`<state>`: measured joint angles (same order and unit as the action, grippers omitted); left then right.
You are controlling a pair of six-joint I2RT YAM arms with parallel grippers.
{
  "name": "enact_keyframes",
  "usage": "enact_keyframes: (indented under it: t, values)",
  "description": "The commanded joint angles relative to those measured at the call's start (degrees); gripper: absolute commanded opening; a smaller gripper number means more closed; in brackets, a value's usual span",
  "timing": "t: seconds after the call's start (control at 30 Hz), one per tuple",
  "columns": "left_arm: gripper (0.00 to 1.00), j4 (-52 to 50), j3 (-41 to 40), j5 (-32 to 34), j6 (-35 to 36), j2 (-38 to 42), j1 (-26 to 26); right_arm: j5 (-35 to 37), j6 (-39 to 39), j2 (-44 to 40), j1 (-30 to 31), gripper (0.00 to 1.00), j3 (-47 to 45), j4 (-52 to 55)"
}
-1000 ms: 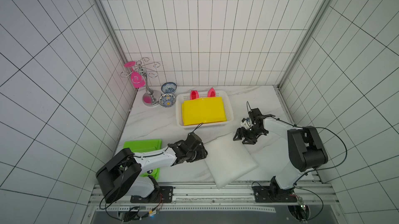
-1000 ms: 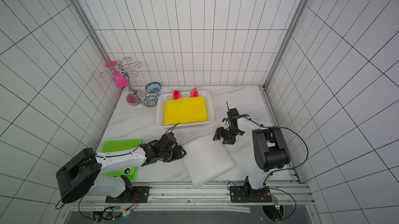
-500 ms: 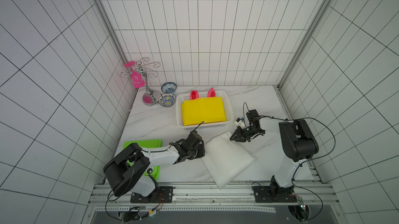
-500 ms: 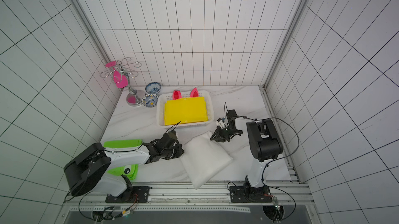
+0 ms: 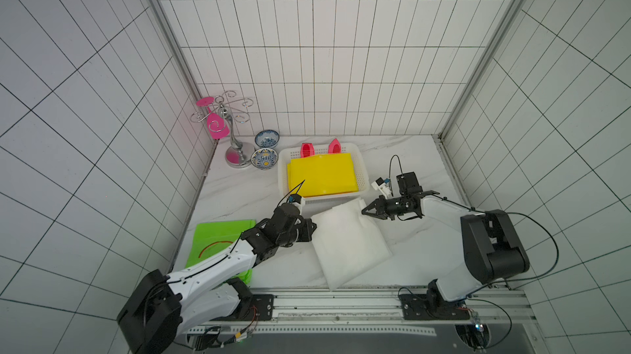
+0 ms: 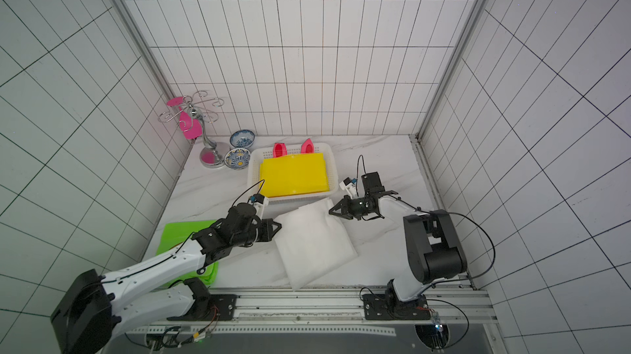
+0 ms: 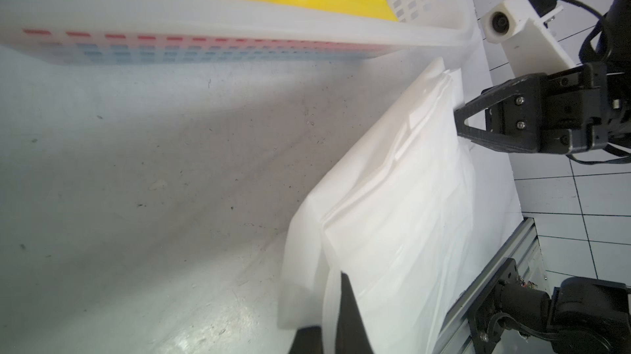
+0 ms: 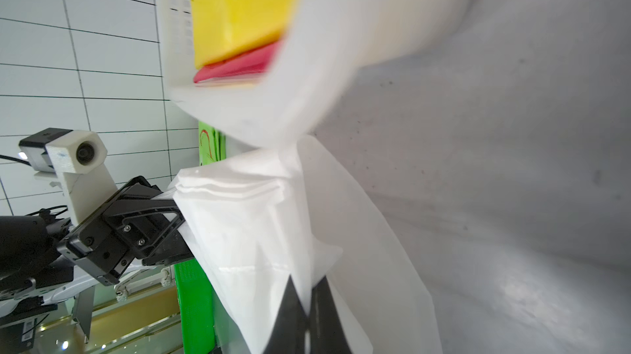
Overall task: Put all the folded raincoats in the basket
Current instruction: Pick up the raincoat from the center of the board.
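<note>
My left arm (image 5: 211,263) and right arm (image 5: 440,207) wear white shells with bulky black joints and thin black cables (image 5: 558,251). The left end effector (image 8: 179,209) and right end effector (image 7: 457,122) are black and triangular-fingered, with silver screws (image 7: 520,125) and white camera mounts (image 7: 522,38).

raincoat (image 5: 348,243): thin white sheet, soft and matt, creased at the folds
basket (image 5: 362,173): white plastic full of little holes, smooth rim
worktop (image 5: 239,191): white stone look with grey veins, smooth, a little shiny
yellow sheet (image 5: 322,174): smooth and a bit glossy
green sheet (image 5: 218,232): smooth, thin, looks like plastic
stand (image 5: 239,157): shiny silver metal
bowls (image 5: 264,158): glossy, with painted blue patterns
walls (image 5: 307,79): smooth white tiles, dark lines between
</note>
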<state>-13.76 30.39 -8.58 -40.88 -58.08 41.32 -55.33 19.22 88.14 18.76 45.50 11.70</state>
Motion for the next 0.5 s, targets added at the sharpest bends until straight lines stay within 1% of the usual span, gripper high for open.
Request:
enact_keyframes:
  t: [0.0,0.13,0.2,0.23,0.3,0.37,0.47]
  values:
    - [0.00,-5.9,2.8,1.9,4.2,5.5,-0.6,-2.0,2.5,-5.4,1.8,0.00,-2.4,-6.0]
    - [0.00,-9.8,6.7,7.1,8.9,11.0,-0.9,0.0,8.3,-10.6,2.3,0.00,-3.6,-13.1]
    - [0.00,-11.1,8.8,9.8,11.1,12.4,-1.7,1.4,11.1,-12.4,2.4,0.00,-3.5,-16.4]
    - [0.00,-11.6,10.1,9.9,12.2,12.4,-2.8,2.3,12.0,-12.9,2.4,0.00,-2.9,-17.4]
    - [0.00,-13.0,13.9,7.9,14.6,10.8,-5.4,3.3,13.4,-13.2,2.6,0.00,-1.7,-19.7]
    - [0.00,-14.6,18.2,5.5,17.6,7.7,-8.0,4.7,13.9,-12.4,2.6,0.00,1.1,-19.8]
    - [0.00,-17.0,24.7,2.3,21.7,2.2,-12.0,6.6,14.3,-9.7,2.7,0.00,6.9,-17.4]
